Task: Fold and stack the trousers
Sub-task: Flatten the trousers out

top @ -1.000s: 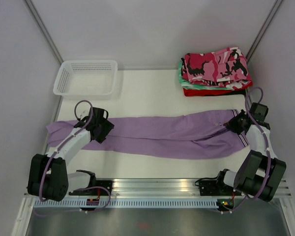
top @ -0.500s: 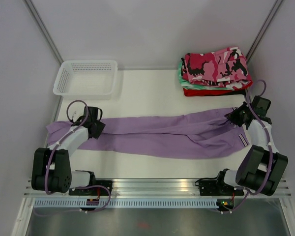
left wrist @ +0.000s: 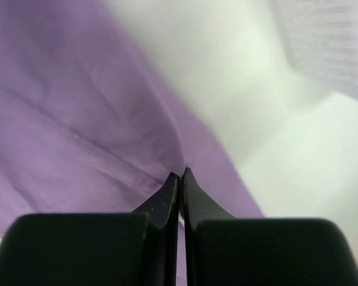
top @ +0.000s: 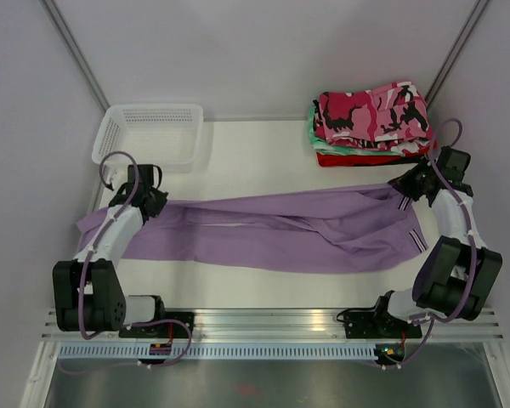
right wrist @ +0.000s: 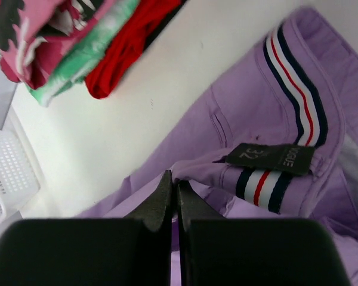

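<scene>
The lilac trousers lie stretched across the table from left to right. My left gripper is shut on the far edge of their leg end, and in the left wrist view the closed fingertips pinch a fold of lilac cloth. My right gripper is shut on the waist end. There the fingertips clamp lilac fabric beside the striped waistband and its black label. The camouflage trousers sit folded on top of a stack at the back right.
Under the camouflage pair lie a green-and-white garment and a red one. A white plastic basket stands at the back left. Grey walls close in the table on both sides and at the back.
My left gripper has closed on the leg end and moved toward the back. The right gripper has drawn the waist end back too, and the trousers' far edge has lifted with both.
</scene>
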`<state>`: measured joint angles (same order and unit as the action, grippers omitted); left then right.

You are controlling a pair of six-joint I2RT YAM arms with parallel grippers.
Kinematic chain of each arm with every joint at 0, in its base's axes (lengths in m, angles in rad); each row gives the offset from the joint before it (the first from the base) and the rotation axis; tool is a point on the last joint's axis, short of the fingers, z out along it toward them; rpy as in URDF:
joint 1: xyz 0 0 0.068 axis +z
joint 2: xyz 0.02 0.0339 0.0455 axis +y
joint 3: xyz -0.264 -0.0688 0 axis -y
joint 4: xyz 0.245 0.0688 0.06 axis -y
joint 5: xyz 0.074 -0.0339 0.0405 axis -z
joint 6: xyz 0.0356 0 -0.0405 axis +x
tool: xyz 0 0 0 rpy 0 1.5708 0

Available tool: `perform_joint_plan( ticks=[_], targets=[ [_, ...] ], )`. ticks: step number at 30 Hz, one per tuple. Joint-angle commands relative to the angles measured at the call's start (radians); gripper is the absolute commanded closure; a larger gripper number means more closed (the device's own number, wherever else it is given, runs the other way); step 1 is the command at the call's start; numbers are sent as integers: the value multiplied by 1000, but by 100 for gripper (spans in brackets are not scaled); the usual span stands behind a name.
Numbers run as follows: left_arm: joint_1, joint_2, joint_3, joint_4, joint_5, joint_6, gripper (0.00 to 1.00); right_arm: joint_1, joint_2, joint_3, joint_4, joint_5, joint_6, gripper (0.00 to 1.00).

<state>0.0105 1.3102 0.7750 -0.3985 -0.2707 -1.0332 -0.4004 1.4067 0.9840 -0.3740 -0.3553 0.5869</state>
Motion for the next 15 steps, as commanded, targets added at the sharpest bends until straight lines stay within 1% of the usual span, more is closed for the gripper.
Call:
perform_joint_plan(
  ticks=[1,2,3,5,6,10,15],
  targets=[
    [32,12,215,-52,-104,240,98,-17,66,134,55,79,-36,100],
    [31,53,249,-60,-93,322,98,-17,87,156,50,87,-38,100],
    [31,78,314,-66,-87,350,98,-17,130,195,47,96,-42,100],
    [29,133,368,-83,-35,431,98,-17,175,234,49,125,-48,100],
    [29,189,415,-104,-32,433,98,-17,216,269,53,139,-48,100],
    [31,283,440,-88,22,476,98,-17,328,367,46,190,-58,100],
    [29,363,454,-97,22,518,97,-17,489,497,-19,219,-114,100]
  ],
)
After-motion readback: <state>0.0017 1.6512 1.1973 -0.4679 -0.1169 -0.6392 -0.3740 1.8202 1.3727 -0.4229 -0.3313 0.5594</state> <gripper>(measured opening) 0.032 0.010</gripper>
